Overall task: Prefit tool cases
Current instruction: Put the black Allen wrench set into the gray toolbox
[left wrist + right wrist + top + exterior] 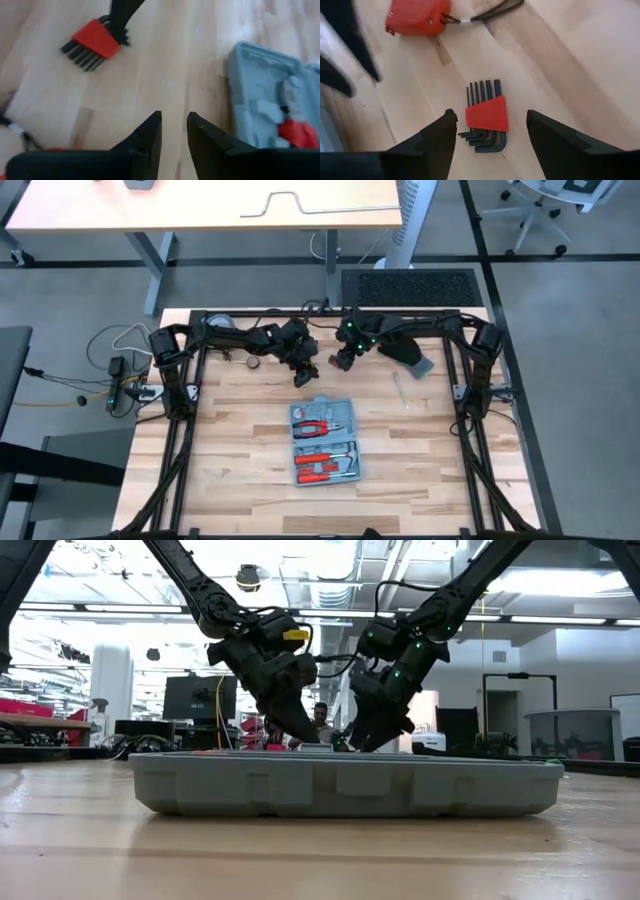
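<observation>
The light-blue tool case (325,440) lies open and flat on the wooden table's middle, with red-handled tools in its moulded slots; the low view shows its grey-blue side wall (345,785), and the left wrist view one end (265,100). Beyond its far end lies a set of black hex keys in a red holder (487,116). My right gripper (489,122) hangs open over it, one finger on each side, apart from it. My left gripper (174,125) hovers just beside it over bare wood, its fingers a narrow gap apart with nothing between them.
An orange tape measure (415,15) with a dark cord lies on the table close to the hex keys. A small metal tool (398,387), a grey block (415,363) and a round item (253,363) lie along the far part of the table.
</observation>
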`<action>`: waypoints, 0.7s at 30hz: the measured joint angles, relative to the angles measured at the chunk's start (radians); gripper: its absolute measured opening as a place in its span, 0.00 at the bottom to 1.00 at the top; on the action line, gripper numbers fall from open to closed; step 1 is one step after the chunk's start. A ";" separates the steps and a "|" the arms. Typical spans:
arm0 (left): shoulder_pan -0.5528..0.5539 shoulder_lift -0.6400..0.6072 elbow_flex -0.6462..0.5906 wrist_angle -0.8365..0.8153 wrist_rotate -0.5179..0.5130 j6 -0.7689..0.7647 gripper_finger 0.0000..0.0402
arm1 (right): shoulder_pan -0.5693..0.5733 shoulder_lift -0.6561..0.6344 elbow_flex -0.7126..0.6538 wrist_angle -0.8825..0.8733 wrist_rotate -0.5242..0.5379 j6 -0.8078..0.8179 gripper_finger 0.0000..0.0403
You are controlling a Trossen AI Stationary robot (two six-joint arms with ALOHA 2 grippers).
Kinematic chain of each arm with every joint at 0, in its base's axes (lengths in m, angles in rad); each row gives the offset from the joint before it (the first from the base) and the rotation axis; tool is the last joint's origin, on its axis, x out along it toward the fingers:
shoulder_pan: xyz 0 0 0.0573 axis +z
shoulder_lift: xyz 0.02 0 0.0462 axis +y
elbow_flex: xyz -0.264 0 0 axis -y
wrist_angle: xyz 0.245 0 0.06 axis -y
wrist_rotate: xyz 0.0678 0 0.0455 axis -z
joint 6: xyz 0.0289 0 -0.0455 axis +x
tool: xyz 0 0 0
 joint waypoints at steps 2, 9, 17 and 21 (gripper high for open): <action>0.000 -0.001 0.000 -0.001 0.026 0.004 0.20 | 0.007 0.017 0.001 -0.015 0.003 0.012 0.62; 0.005 -0.033 0.000 -0.002 0.124 0.006 0.20 | 0.077 0.115 0.091 -0.097 0.076 0.029 0.62; 0.005 -0.034 0.000 -0.071 0.114 0.046 0.20 | 0.106 0.176 0.174 -0.175 0.123 0.062 0.60; 0.005 -0.034 0.000 -0.115 0.113 0.059 0.20 | 0.118 0.172 0.174 -0.215 0.121 0.083 0.54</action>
